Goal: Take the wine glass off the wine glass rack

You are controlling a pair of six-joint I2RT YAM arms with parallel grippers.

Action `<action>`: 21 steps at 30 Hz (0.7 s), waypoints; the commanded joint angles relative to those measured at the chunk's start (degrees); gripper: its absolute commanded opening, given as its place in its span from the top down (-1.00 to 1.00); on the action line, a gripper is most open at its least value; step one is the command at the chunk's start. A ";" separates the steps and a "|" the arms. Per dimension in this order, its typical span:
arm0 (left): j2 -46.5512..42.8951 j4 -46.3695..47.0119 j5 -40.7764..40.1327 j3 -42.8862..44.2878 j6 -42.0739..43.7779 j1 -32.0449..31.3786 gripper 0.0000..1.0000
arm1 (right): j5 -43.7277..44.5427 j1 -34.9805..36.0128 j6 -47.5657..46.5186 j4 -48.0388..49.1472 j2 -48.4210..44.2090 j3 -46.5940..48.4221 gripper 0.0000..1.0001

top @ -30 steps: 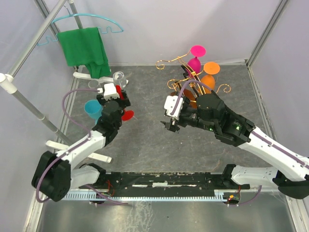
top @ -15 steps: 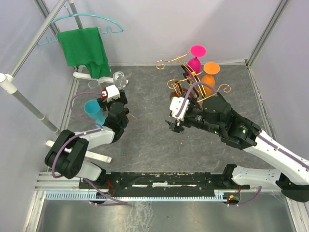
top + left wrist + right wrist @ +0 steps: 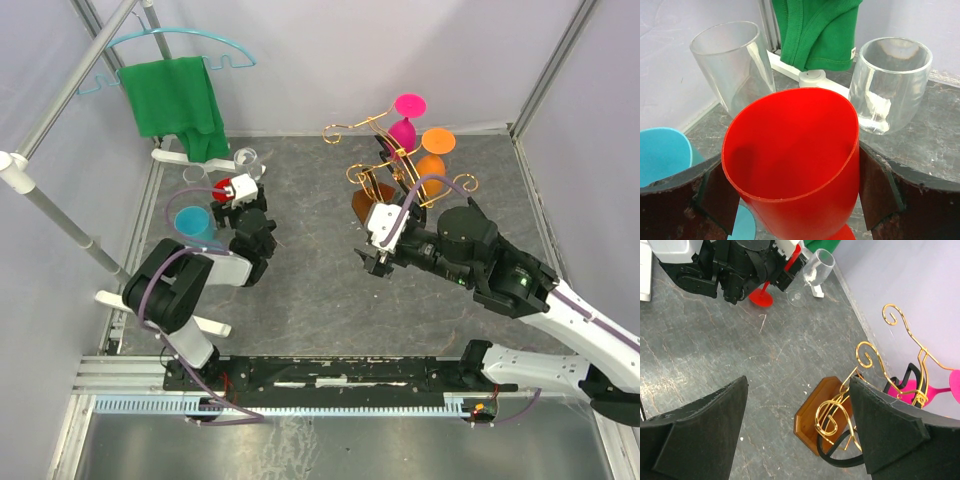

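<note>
At the left wrist — plainer than overhead — jaws clamp the red glass [image 3: 790, 165]; right jaws gape.

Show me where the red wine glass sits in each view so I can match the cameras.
Top external: the red wine glass is left of centre, at the tip of the left arm.
Left wrist: its bowl fills the centre foreground.
Right wrist: top left, only its foot and stem show.
Shared landmark: the green cloth.
</note>
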 commanded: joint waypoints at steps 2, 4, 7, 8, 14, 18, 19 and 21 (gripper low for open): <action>4.48 13.08 -3.99 1.85 6.30 -0.24 -0.76 | 2.53 -0.31 -0.10 0.75 -1.56 -0.92 -0.79; 6.75 18.08 -4.36 1.82 9.33 -0.23 -0.77 | 2.70 -0.30 -0.10 0.66 -1.81 -1.10 -0.79; 10.11 25.01 -5.50 1.80 14.47 -0.28 -0.81 | 3.52 -0.43 -0.19 0.04 -2.05 -1.31 -0.80; 10.65 26.11 -5.69 2.00 15.28 -0.40 -0.83 | 3.70 -0.44 -0.26 0.03 -2.09 -1.41 -0.80; 11.20 25.64 -5.37 2.71 15.40 -0.73 -0.91 | 3.87 -0.69 -0.24 0.29 -1.72 -1.69 -0.81; 10.88 24.79 -5.42 2.61 14.67 -1.58 -0.98 | 3.91 -0.79 -0.27 0.33 -1.43 -1.74 -0.82; 10.79 24.50 -5.38 2.61 14.50 -1.75 -0.98 | 3.91 -0.89 -0.27 0.27 -1.36 -1.79 -0.82; 10.73 22.64 -5.26 3.01 14.62 -2.45 -0.98 | 3.91 -0.87 -0.37 0.29 -1.27 -1.91 -0.82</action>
